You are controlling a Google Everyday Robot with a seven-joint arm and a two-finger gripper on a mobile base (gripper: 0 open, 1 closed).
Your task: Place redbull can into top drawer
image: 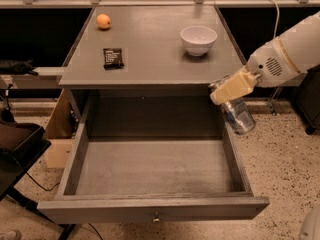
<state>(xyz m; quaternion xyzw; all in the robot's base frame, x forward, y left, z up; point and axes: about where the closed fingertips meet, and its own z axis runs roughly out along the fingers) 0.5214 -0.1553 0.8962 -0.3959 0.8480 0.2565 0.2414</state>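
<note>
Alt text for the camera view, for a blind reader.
The gripper holds the redbull can tilted near the right wall of the open top drawer. A white bowl, an orange and a dark packet sit on the cabinet top.

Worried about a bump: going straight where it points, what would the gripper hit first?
Likely the inside of the open drawer, below and left of the gripper holding the redbull can; depth unclear.
</note>
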